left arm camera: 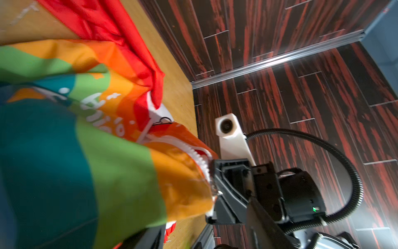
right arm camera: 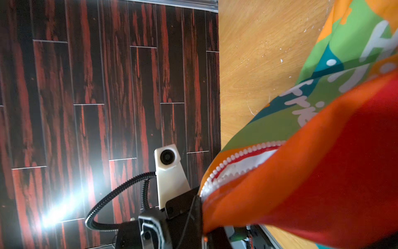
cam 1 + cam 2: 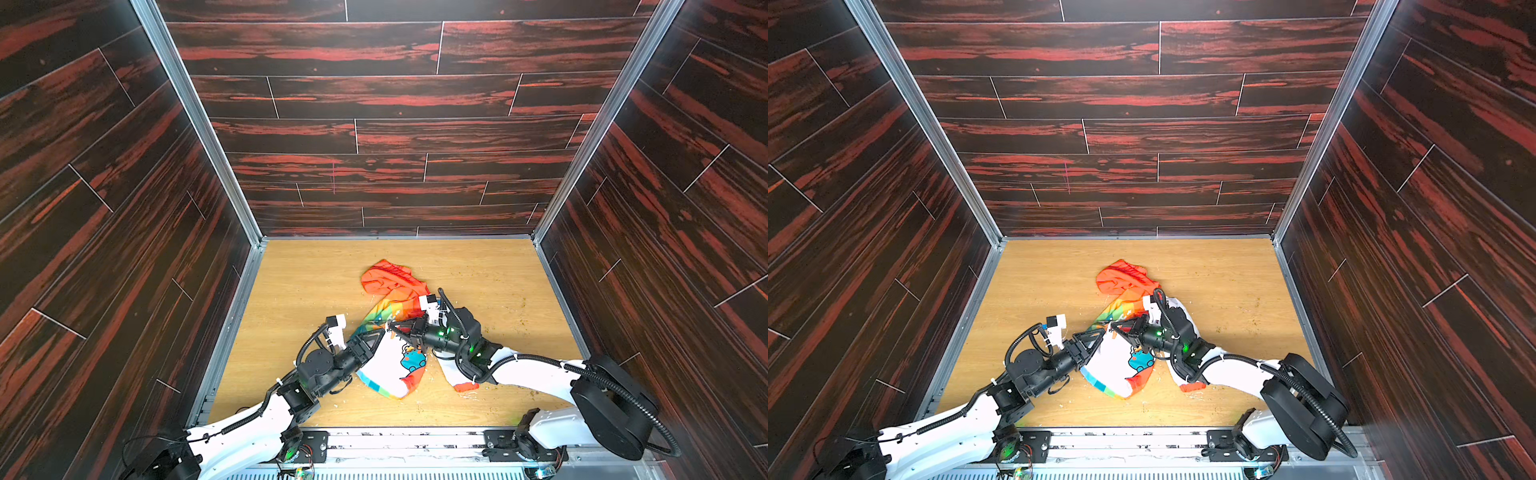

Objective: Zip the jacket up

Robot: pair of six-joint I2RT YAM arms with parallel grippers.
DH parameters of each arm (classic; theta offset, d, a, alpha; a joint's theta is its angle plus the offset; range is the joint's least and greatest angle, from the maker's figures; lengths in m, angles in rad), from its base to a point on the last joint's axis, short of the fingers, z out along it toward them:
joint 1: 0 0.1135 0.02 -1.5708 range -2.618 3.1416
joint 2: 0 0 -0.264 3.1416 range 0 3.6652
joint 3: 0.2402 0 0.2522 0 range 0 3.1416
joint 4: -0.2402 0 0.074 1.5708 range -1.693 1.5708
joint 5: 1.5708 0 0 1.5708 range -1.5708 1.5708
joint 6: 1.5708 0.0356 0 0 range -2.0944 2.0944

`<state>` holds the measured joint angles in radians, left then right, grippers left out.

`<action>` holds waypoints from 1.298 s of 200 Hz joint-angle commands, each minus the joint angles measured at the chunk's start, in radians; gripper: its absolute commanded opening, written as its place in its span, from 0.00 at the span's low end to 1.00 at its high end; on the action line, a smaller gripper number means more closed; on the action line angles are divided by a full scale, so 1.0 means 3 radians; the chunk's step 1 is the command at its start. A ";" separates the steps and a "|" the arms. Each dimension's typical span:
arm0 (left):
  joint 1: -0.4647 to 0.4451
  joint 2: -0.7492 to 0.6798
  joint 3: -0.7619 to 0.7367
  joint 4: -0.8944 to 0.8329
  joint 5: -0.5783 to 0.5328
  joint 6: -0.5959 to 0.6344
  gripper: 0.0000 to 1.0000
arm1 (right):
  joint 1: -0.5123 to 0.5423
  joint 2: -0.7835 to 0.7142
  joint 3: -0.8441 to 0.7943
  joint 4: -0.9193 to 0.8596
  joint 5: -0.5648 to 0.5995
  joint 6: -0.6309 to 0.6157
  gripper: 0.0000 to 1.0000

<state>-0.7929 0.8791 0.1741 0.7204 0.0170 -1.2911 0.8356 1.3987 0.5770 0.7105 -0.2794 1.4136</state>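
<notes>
Left gripper (image 3: pixel 380 332): it reaches in from the left with its tip right at the jacket (image 3: pixel 392 305). Rainbow cloth drapes across its own wrist view, so I cannot tell whether its jaws are apart or pinching.
Gap between tips: almost none. The grippers point nose to nose in both top views, and the zipper teeth (image 1: pixel 199 160) run straight between them.
Right gripper (image 3: pixel 398 329): jaws together, clamped on the orange zipper edge, with the white teeth feeding into them.
Axis: the zipper line runs away from both tips toward the hood (image 3: pixel 384 278) on the far side. The hem falls back toward the robot.
Nearer arm: neither, I judge. Both sit on the seam, so the coming pull turns on travelling along that far-pointing line.
Jacket look: bunched and twisted on the wooden table (image 3: pixel 299 291). There's a rainbow half with white lettering, and a white half with a blue cartoon animal (image 3: pixel 411 360) just behind the tips. An orange cuff (image 3: pixel 465 387) peeks out under the right arm (image 3: pixel 536 370).
Zipper: the teeth gape beside the grip and are not yet closed.
</notes>
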 commanded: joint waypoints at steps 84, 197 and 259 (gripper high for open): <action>-0.0019 0.0615 0.0003 0.0736 -0.0049 -0.0181 0.30 | 0.0014 0.0086 -0.0053 0.0025 -0.0146 -0.0282 0.00; -0.0036 0.0557 -0.0028 0.0573 -0.0019 -0.0110 0.00 | -0.0042 0.0132 -0.0127 0.0316 0.0000 -0.0041 0.00; -0.0184 0.0552 -0.0054 0.0615 -0.0005 -0.0088 0.00 | -0.0139 -0.0081 -0.0025 0.0005 0.0300 -0.0126 0.00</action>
<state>-0.8249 1.0595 0.1738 0.9054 -0.0013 -1.3308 0.8242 1.4128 0.5411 0.7444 -0.2958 1.3815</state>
